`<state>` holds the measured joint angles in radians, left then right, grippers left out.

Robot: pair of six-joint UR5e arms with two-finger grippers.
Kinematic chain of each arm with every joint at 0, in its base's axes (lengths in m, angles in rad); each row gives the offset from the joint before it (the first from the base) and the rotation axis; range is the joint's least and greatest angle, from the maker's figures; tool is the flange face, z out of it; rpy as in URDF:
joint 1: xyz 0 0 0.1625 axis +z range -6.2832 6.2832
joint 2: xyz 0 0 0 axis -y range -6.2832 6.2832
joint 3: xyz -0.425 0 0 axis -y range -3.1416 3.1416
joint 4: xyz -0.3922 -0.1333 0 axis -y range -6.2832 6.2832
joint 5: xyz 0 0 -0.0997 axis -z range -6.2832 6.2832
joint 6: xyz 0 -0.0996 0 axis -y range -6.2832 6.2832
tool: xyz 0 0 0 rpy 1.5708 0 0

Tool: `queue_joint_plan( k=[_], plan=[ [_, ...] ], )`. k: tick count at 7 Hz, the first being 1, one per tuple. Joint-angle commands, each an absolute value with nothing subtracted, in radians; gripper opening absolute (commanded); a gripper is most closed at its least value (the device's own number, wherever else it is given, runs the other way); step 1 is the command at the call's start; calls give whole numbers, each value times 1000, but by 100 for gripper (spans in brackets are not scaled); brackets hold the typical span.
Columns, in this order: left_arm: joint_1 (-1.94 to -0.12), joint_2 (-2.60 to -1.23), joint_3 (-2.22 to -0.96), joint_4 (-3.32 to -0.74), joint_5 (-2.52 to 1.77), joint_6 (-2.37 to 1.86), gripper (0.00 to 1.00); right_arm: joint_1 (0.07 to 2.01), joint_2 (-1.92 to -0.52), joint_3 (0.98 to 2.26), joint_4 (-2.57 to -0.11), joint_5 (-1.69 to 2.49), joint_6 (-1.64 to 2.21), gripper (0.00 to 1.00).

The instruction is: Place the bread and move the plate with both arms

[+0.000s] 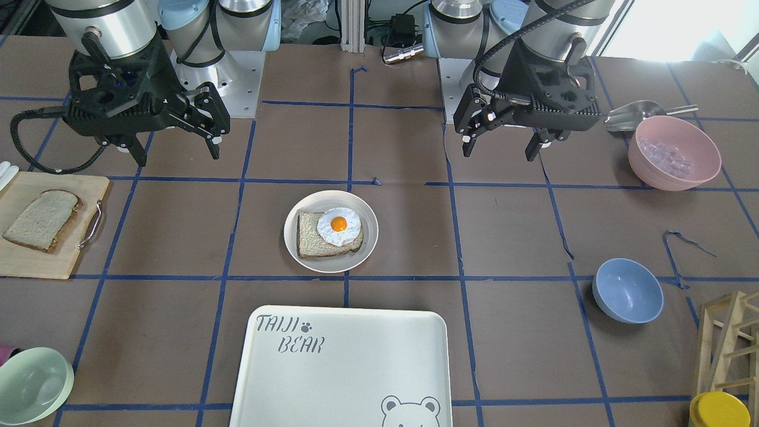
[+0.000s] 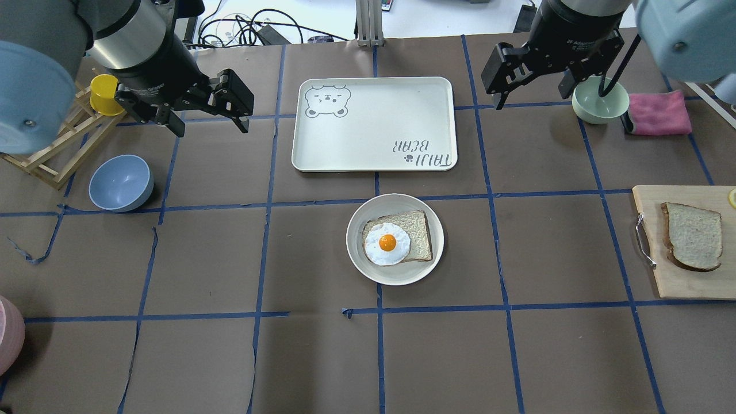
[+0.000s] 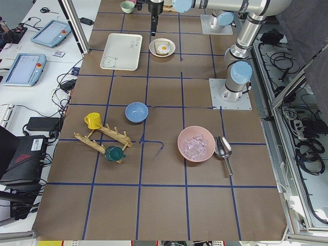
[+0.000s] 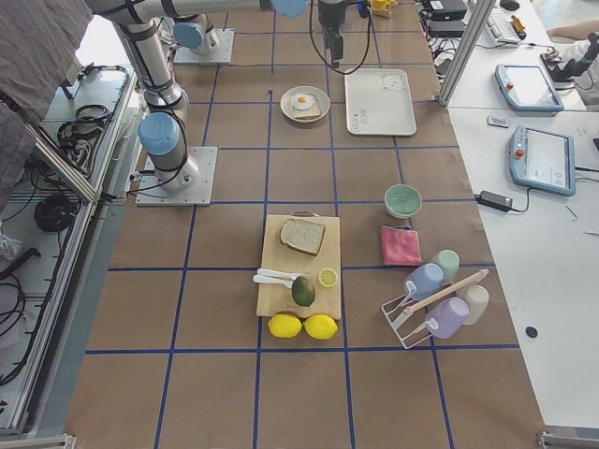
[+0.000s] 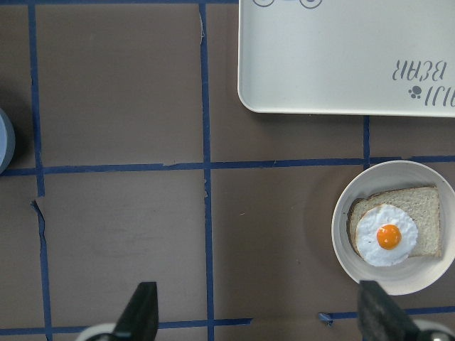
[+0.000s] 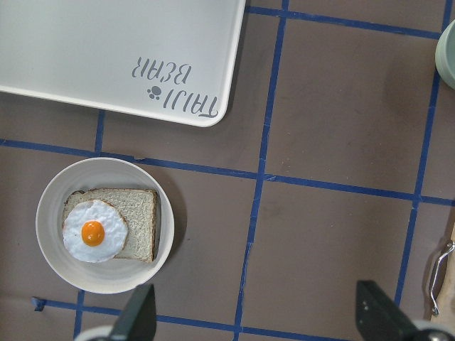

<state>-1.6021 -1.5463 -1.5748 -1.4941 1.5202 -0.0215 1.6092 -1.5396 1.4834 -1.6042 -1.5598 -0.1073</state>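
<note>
The bread (image 2: 693,236) lies flat on a wooden cutting board (image 2: 678,282) at the table's right end; it also shows in the front view (image 1: 41,219). The cream plate (image 2: 397,278) sits mid-table and holds a squarer slice topped with a fried egg (image 2: 387,243). My left gripper (image 2: 211,127) is open and empty, raised above the table left of the tray. My right gripper (image 2: 532,99) is open and empty, raised right of the tray. The plate shows low right in the left wrist view (image 5: 341,234) and low left in the right wrist view (image 6: 106,284).
The "TAIJI BEAR" tray (image 2: 374,123) lies just beyond the plate. A blue bowl (image 2: 121,183), a wooden rack with a yellow cup (image 2: 103,94) and a pink bowl (image 1: 674,152) are on the left side. A green bowl (image 2: 600,100) and a pink cloth (image 2: 658,113) are at the far right.
</note>
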Motion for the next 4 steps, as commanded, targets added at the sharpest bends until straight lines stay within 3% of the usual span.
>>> queue_joint_plan(
  k=[1, 4],
  plan=[
    [-1601, -1546, -1574, -1494, 1520, -21, 100, 1614, -1545, 1464, -1603, -1549, -106, 100],
    [-1601, -1546, -1574, -1494, 1520, -21, 100, 1617, -1543, 1473, -1603, -1548, -106, 100]
  ],
)
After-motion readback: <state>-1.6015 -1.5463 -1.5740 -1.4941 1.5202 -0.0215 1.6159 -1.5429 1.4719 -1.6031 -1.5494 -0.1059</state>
